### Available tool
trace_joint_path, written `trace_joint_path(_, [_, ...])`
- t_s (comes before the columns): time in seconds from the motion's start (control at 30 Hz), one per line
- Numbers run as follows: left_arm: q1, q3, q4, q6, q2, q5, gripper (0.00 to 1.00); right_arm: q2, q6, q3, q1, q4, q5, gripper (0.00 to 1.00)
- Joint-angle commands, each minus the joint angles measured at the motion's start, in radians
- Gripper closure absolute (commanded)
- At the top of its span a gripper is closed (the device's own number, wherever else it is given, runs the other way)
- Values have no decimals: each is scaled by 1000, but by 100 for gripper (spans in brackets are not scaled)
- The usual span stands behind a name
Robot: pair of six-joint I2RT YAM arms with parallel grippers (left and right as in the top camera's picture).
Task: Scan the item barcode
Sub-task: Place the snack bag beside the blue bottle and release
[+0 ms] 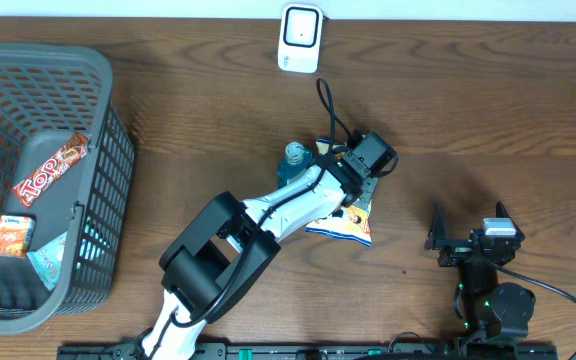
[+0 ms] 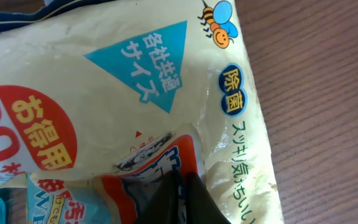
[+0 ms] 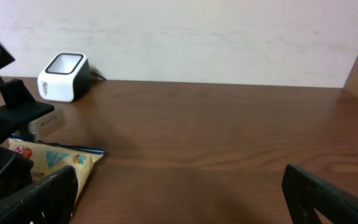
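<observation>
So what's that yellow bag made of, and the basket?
The bag looks like thin, glossy plastic film: it wrinkles and shines in spots. The basket looks like hard grey plastic, moulded into an open grid; matte, I think.

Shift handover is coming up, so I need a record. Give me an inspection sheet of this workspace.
Surface: brown wooden table.
Job's things: wipes pack under left arm; white barcode scanner at far edge.
Clutter: grey basket holding snack packs; bluish item beside the pack.
End effectors: left end effector shut on wipes pack; right end effector open, empty.
Cables: black cable looping above left wrist.
Surroundings: pale wall.
</observation>
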Motion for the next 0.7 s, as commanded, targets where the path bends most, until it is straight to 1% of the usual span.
trace_joint_path(0.0, [-18,-2,-56,0,34,39,93,-5,10,-2,8,-4,4,1])
trace_joint_path(0.13, [-17,77,-158,29,-67,23,91,-5,10,-2,8,-4,4,1])
trace_joint_path(0.17, [-17,111,-198,39,-111,3,84,-5,10,-2,8,-4,4,1])
trace_joint_path(0.2, [-17,131,-219,48,-140,-10,75,-5,10,-2,8,-4,4,1])
trace_joint_path(0.23, [-17,155,-243,63,-177,-24,63,-5,10,-2,8,-4,4,1])
trace_joint_path(0.27, [-17,178,-263,78,-213,-37,46,-5,10,-2,8,-4,4,1])
trace_joint_path(0.3, [-17,200,-280,98,-253,-43,36,-5,10,-2,8,-4,4,1])
trace_joint_path(0.33, [-17,215,-289,113,-284,-47,22,-5,10,-2,8,-4,5,1])
trace_joint_path(0.37, [-17,233,-299,130,-323,-48,14,-5,10,-2,8,-4,5,1])
trace_joint_path(0.4, [-17,250,-309,143,-361,-48,10,-5,10,-2,8,-4,4,1])
trace_joint_path(0.47, [-16,279,-330,152,-442,-101,6,-5,10,-2,8,-4,5,1])
trace_joint_path(0.6, [13,293,-367,145,-614,-358,4,-5,10,-2,8,-4,4,1])
trace_joint_path(0.67, [51,293,-391,117,-690,-488,2,-5,10,-2,8,-4,5,1])
